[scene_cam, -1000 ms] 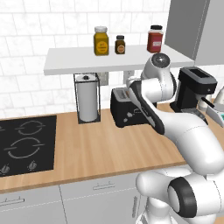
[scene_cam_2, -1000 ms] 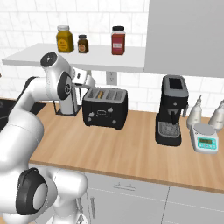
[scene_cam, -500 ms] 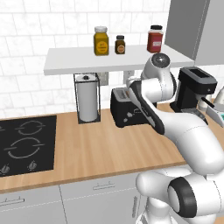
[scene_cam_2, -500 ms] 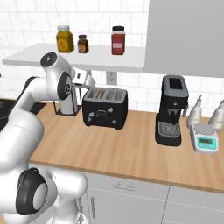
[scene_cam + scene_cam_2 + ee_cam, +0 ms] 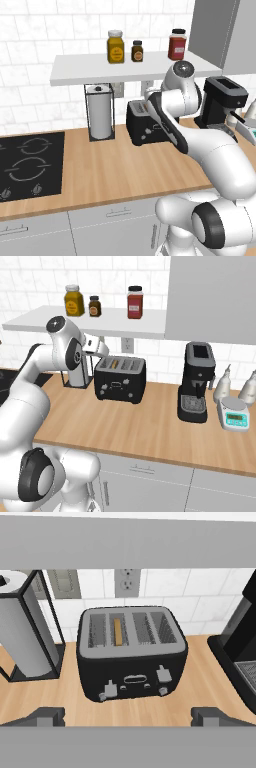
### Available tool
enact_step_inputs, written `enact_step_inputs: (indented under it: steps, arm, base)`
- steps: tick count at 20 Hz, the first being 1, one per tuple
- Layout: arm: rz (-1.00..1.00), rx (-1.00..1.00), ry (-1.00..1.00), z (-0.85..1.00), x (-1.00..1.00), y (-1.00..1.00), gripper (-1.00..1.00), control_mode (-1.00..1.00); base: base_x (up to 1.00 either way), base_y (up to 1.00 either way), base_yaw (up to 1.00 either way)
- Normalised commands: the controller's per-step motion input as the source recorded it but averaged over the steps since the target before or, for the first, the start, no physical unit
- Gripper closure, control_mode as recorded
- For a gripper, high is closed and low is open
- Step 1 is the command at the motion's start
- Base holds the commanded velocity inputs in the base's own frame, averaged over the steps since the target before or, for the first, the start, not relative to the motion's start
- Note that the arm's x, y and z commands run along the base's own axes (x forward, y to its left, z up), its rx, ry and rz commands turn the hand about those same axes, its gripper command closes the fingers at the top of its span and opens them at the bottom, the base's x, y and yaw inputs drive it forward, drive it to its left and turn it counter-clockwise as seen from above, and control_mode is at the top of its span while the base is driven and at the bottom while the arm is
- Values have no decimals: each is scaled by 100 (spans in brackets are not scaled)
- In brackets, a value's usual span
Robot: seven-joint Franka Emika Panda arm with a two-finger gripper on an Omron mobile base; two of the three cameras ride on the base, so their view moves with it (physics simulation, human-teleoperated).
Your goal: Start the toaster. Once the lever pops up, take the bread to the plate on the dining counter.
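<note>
The black toaster [image 5: 132, 657] stands on the wooden worktop against the tiled wall, also seen as the toaster [image 5: 142, 125] and the toaster [image 5: 120, 378]. A thin tan slice of bread [image 5: 118, 632] sits edge-up in its second slot from the left, and the bread [image 5: 115, 362] barely rises above the top. Two levers and small knobs line the toaster's front. My gripper [image 5: 129, 717] hovers above and in front of the toaster, open, with nothing between its fingers [image 5: 47, 716]. The plate and the dining counter are out of view.
A paper towel roll in a wire holder [image 5: 25, 632] stands left of the toaster, and a black coffee machine [image 5: 196, 381] to its right. A shelf with jars [image 5: 135, 65] hangs low overhead. A hob [image 5: 27, 162] lies far left; a scale [image 5: 235, 413] far right.
</note>
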Motion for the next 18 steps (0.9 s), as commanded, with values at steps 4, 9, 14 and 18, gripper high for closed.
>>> enact_step_inputs:
  steps: [4, 9, 14, 18]
  arm:
    - [0, 0, 0, 0, 0, 0, -100, -100]
    - [0, 0, 0, 0, 0, 0, -100, -100]
    - [0, 0, 0, 0, 0, 0, -100, -100]
    - [0, 0, 0, 0, 0, 0, -100, -100]
  base:
    - [0, 0, 0]
    - [0, 0, 0]
    - [0, 0, 0]
    - [0, 0, 0]
